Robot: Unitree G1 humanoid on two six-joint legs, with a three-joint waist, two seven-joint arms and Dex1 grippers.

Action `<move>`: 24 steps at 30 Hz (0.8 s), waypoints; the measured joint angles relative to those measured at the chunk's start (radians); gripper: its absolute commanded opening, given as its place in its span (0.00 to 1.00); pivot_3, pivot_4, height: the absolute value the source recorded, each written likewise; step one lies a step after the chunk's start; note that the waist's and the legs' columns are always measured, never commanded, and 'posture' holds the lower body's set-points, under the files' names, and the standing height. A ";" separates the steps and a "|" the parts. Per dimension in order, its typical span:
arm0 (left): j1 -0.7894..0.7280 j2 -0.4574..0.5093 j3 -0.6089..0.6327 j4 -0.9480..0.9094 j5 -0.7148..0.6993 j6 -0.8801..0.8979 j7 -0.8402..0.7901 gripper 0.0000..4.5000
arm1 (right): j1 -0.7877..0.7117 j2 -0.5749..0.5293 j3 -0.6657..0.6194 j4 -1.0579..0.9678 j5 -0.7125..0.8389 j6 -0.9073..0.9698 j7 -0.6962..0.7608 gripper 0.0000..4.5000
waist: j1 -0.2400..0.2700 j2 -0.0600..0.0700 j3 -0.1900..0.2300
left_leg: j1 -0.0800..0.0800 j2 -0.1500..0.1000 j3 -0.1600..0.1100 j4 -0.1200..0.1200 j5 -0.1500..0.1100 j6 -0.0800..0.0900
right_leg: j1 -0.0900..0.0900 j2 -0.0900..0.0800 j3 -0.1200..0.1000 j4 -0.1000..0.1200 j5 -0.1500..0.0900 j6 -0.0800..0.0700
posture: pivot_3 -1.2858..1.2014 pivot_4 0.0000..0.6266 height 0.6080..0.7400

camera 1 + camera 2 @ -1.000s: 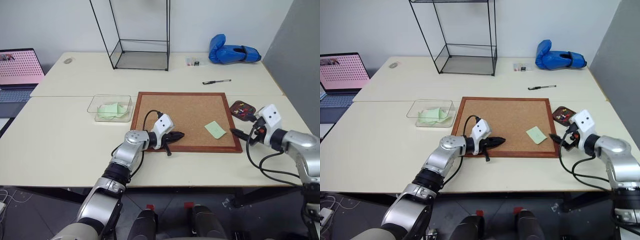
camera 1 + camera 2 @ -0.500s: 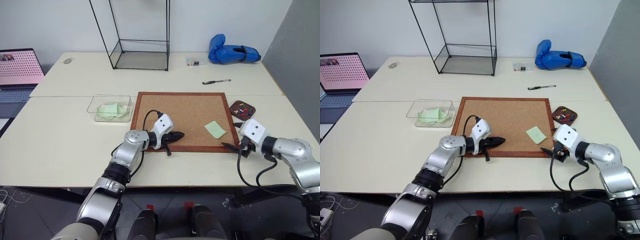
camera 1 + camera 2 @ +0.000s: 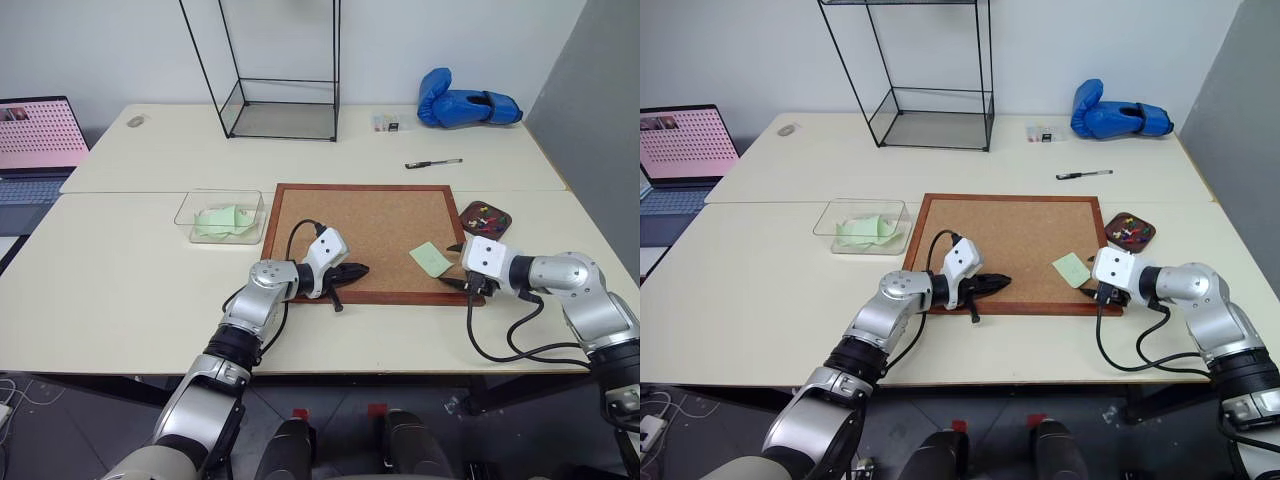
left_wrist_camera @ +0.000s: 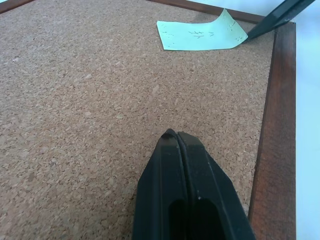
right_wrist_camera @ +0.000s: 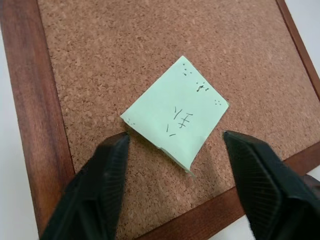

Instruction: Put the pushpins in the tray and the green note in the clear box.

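**Right pincer closes in on the green note**

Over the last second the right pincer (image 5: 172, 172) has swung from beside the tray (image 3: 485, 218) onto the corkboard (image 3: 365, 240), near its front right corner. Its fingers now straddle the green note's (image 5: 176, 116) near corner, still apart and not yet touching the paper. The pins look already in the tray, so lifting the note for the clear box (image 3: 220, 216) seems the step in hand. The right arm reaches in low, angled down. The left pincer (image 4: 186, 145) rests shut and empty over the board's front edge.
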 measured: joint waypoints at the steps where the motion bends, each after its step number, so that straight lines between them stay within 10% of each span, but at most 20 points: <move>1: 0.000 0.000 0.000 0.000 0.000 0.000 0.000 0.00 | -0.004 0.000 0.005 0.003 -0.006 -0.010 0.009 0.50 | 0.000 0.000 0.000 | 0.000 0.000 0.000 0.000 0.000 0.000 | 0.000 0.000 0.000 0.000 0.000 0.000 | 0.52 0.24 1.00; 11: 0.000 0.001 0.000 -0.002 0.000 0.001 0.000 0.00 | -0.024 -0.001 0.027 0.043 -0.022 -0.100 0.057 0.00 | 0.000 0.000 0.000 | 0.000 0.000 0.000 0.000 0.000 0.000 | 0.000 0.000 0.000 0.000 0.000 0.000 | 0.52 0.24 1.00; 24: 0.000 -0.010 0.023 -0.006 -0.020 0.043 0.004 0.04 | -0.034 -0.004 0.033 0.069 -0.053 -0.304 0.056 0.00 | 0.000 0.000 0.000 | 0.000 0.000 0.000 0.000 0.000 0.000 | 0.000 0.000 0.000 0.000 0.000 0.000 | 0.52 0.24 1.00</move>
